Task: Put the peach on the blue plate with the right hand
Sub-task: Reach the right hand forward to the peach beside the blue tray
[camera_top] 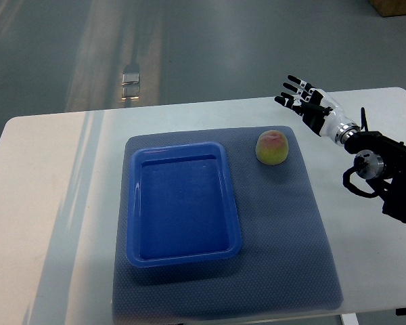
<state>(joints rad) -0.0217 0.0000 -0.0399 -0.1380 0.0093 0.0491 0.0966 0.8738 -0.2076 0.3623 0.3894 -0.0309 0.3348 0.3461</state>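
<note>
fingers [292, 89] of the right hand [304, 101] are spreading wide and holding nothing, hovering up and to the right of the peach [273, 147]. peach is sitting on the grey mat [284, 237], just right of the blue plate [183, 203].

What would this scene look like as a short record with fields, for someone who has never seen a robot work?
surface: white table with a grey mat
plate: blue plate, empty, on the mat
fruit: peach, on the mat, right of the plate, apart from it
right hand: fingers spread, holding nothing, beyond the peach
left hand: not in view
task stage: peach not yet grasped
</note>
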